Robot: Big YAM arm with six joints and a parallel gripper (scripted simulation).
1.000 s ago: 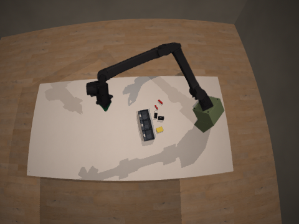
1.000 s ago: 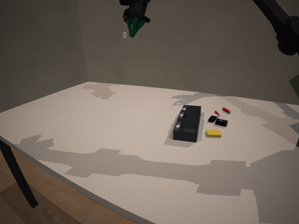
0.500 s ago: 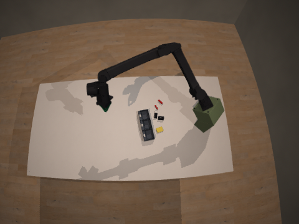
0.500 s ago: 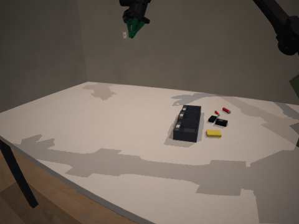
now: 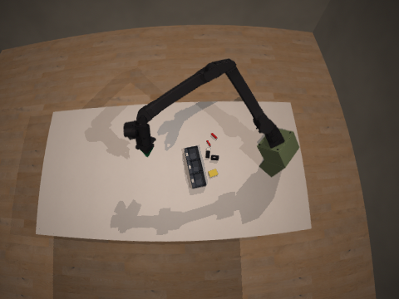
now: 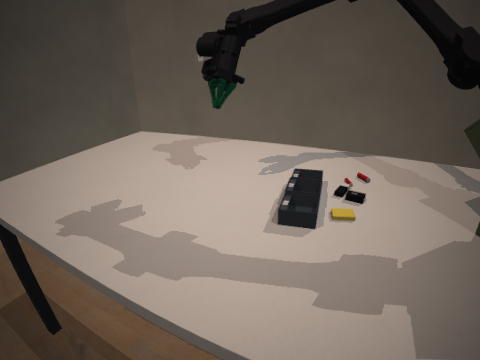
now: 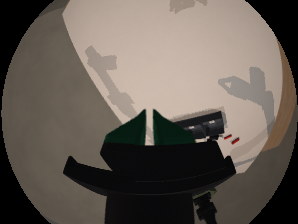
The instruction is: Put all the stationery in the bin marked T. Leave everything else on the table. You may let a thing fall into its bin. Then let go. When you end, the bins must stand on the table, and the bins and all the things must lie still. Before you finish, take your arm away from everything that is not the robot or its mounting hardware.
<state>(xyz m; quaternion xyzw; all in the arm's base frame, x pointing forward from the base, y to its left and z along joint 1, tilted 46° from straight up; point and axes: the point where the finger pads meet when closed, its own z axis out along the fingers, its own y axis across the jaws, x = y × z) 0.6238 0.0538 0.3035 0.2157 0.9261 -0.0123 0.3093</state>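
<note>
- the gripper (image 6: 218,98) hangs high above the white table (image 6: 150,200), well apart from everything on it; its green, wedge-shaped fingers are pressed nearly together into a point and hold nothing.
- the arm (image 5: 187,83) is matte black, made of boxy segments, and rises from an olive green, faceted pedestal (image 5: 291,143) at the table's edge.
- the table top is smooth, pale and flat, crossed by grey shadows of the arm; it stands on dark legs over a wood-plank floor (image 5: 83,62).
- the bins (image 6: 300,197) form one dark, rectangular block of three open compartments in a row, standing flat on the table. labels on their ends are too small to read, so i cannot tell which is marked t.
- just beside the bins lie five small things, none inside a compartment:
- a flat yellow block (image 6: 343,214), rectangular with soft edges;
- two small black flat pieces (image 6: 355,197) and (image 6: 340,190), close together;
- two short red cylinders (image 6: 363,176) and (image 6: 348,181), with pale ends.
- which of these are stationery cannot be told at this size.
</note>
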